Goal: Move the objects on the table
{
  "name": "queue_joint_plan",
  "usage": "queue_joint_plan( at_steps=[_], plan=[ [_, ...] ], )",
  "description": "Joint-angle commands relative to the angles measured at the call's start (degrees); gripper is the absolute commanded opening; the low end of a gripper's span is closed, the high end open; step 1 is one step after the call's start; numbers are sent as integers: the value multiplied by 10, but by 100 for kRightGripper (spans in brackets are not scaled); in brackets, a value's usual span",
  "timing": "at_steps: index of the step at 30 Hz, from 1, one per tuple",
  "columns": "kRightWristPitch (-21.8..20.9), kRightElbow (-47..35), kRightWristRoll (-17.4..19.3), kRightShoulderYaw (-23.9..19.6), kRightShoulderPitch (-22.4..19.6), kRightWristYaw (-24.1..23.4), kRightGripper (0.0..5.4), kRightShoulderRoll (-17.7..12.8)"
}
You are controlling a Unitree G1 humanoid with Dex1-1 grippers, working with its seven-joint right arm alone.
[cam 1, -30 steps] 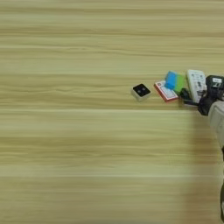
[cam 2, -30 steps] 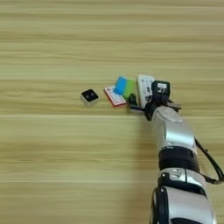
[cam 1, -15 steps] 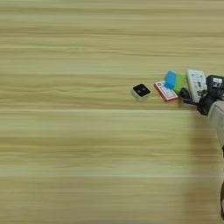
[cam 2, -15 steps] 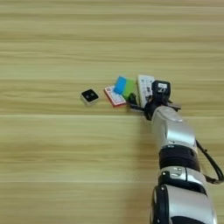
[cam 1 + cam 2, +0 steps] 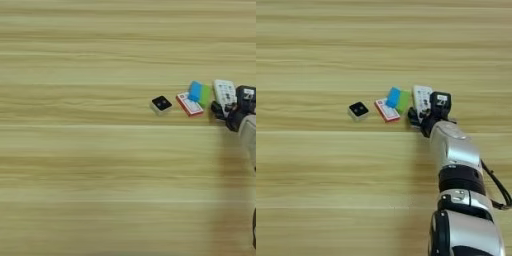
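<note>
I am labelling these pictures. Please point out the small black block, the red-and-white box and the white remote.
small black block (image 5: 358, 110), right eye view, top face.
red-and-white box (image 5: 387, 110), right eye view, middle.
white remote (image 5: 422, 99), right eye view, button face.

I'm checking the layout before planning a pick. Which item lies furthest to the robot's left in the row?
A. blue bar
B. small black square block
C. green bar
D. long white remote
B: the small black square block sits apart, left of the red-and-white flat box and the others.

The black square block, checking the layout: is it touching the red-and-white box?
No, the black square block lies apart, left of the red-and-white box, with bare table between them.
</note>
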Motion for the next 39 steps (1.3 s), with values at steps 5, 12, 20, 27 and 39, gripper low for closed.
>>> queue_joint_plan(
  at_steps=[5, 12, 20, 27, 39],
  plan=[
    [-5, -11, 4, -2, -37, 4, 290, -23],
    [-7, -10, 5, -1, -37, 5, 290, -23],
    [-10, -10, 5, -1, -37, 6, 290, -23],
    [-15, -11, 5, -2, -36, 7, 290, -23],
    [-29, -76, 15, -7, -21, 2, 290, -9]
  ],
)
